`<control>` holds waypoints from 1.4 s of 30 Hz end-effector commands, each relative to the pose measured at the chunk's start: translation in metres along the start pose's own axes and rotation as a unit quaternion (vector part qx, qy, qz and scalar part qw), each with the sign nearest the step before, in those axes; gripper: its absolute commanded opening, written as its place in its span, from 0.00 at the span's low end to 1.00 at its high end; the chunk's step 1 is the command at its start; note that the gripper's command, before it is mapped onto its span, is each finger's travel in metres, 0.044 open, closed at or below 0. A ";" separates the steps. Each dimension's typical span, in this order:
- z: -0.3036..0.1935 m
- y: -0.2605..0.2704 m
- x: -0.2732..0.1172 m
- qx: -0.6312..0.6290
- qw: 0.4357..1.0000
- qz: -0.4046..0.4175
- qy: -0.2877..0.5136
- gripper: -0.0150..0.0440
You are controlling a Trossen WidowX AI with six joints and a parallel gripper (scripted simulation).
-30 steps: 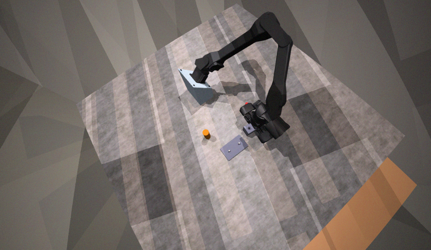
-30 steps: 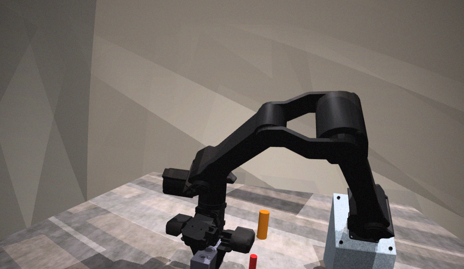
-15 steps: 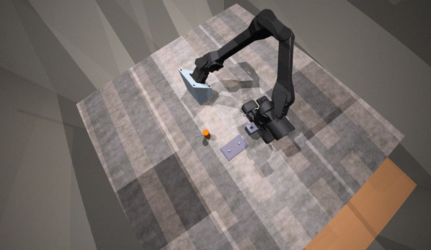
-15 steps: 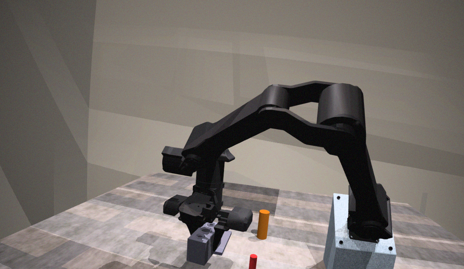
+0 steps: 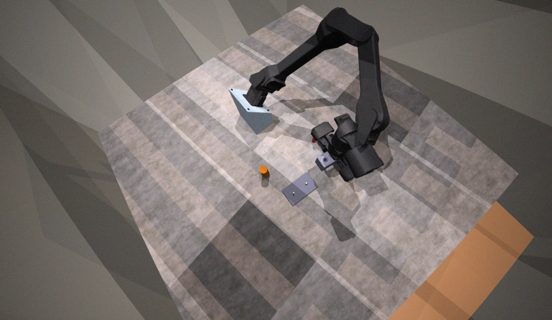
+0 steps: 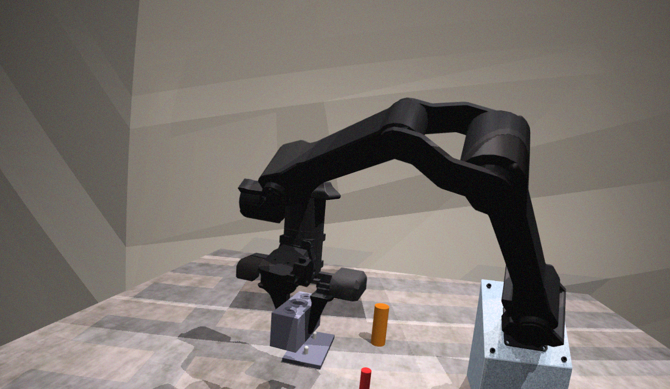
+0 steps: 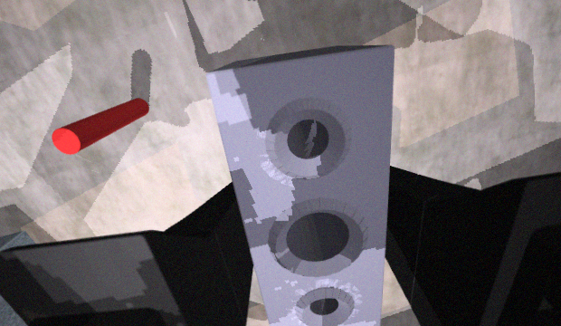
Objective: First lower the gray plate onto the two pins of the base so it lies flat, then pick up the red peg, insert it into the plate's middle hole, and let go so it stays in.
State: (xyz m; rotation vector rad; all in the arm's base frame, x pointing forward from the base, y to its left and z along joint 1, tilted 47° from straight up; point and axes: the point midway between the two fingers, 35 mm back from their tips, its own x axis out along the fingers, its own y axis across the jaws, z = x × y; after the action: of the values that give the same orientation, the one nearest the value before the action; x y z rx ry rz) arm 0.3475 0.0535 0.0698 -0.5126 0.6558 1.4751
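My gripper (image 5: 329, 160) (image 6: 296, 316) (image 7: 301, 173) is shut on the gray plate (image 5: 320, 162) (image 6: 284, 328) (image 7: 366, 181), a thick block with three holes in a row, the middle one largest. It holds the plate across its narrow width, raised above the table. The flat base (image 5: 299, 187) (image 6: 317, 357) lies beside the plate in the top view, and its two pale pins are uncovered. The red peg (image 5: 313, 140) (image 6: 365, 379) (image 7: 106, 122) stands upright on the table, to the left of the plate in the wrist view. The gripper partly hides it in the top view.
An orange cylinder (image 5: 264, 171) (image 6: 380, 324) stands upright near the base. The arm's light blue mounting block (image 5: 255, 119) (image 6: 520, 372) stands beyond the cylinder and peg. An orange strip (image 5: 477, 254) runs along the table edge in the top view.
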 end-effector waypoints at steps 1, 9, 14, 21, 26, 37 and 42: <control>0.000 -0.001 -0.014 -0.005 1.000 -0.004 0.003 0.25; 0.001 0.002 -0.039 -0.005 1.000 -0.003 0.000 0.25; -0.003 0.000 -0.039 -0.007 1.000 -0.003 0.000 0.25; -0.022 -0.007 -0.028 -0.014 1.000 -0.003 0.000 0.25; -0.036 -0.011 -0.020 -0.019 1.000 -0.003 0.000 0.25; -0.066 -0.018 -0.002 -0.028 1.000 -0.003 0.001 0.25; -0.080 -0.019 0.007 -0.031 1.000 -0.002 0.001 0.25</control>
State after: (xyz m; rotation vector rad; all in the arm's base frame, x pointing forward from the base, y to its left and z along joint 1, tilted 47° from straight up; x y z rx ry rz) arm 0.3618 0.0060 0.0162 -0.5605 0.6084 1.4892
